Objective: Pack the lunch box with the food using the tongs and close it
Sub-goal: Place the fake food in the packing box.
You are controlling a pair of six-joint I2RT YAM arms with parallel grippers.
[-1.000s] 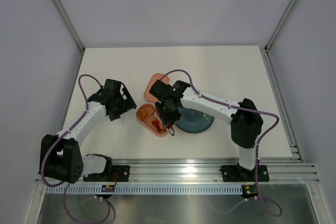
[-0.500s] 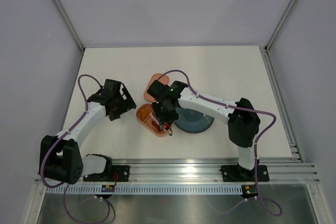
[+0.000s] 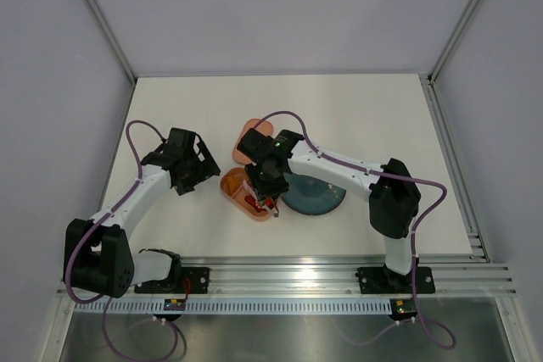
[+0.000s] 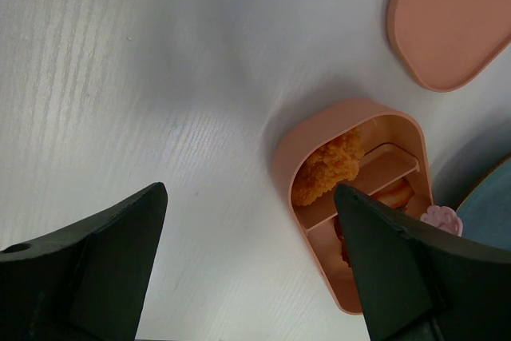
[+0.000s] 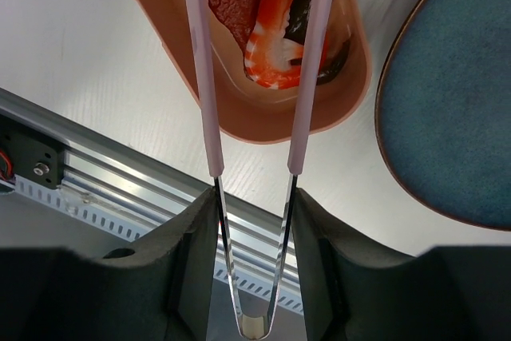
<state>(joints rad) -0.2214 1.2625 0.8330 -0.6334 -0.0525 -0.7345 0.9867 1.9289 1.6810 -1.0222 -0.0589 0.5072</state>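
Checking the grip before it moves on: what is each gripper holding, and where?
The right gripper holds the tongs by their metal hinge end; left gripper holds nothing.

On the white table [image 3: 365, 116], the salmon-pink plastic lunch box base [image 3: 226, 184] lies just left of the round teal plate [image 3: 322, 199], and its flat pink lid [image 3: 259, 127] lies behind it (apart). An orange breaded piece [image 4: 326, 169] sits in the compartment farther from the plate. Red food pieces [image 5: 271, 45] lie in the nearer one, between the arms of the slender pale tongs [image 5: 204, 77].
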